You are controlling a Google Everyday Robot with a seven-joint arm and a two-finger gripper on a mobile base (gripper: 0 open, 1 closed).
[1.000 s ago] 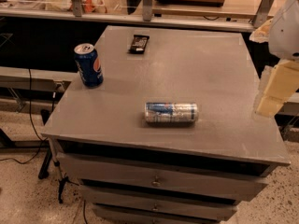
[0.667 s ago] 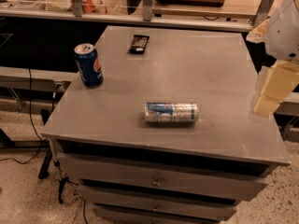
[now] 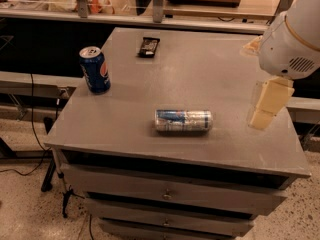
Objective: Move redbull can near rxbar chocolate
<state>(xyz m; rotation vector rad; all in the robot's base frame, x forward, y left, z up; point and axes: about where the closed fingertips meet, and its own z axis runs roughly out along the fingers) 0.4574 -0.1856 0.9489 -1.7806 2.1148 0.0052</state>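
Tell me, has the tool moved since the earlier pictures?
Yes. The tool has shifted left, from about the right edge of the table to a place above the tabletop, closer to the redbull can lying on its side.

The robot's arm [image 3: 295, 34] showed at the right edge of the camera view as a large, rounded white housing with a smooth, slightly glossy shell. A faint seam curved across its surface. Low on its face sat a small oval patch of fine vent slots [image 3: 301, 64], darker than the shell around them. Directly beneath the housing was the gripper [image 3: 262, 115], pale cream, blocky and flat-sided, stepped in two segments, and warmer in tone than the white above.
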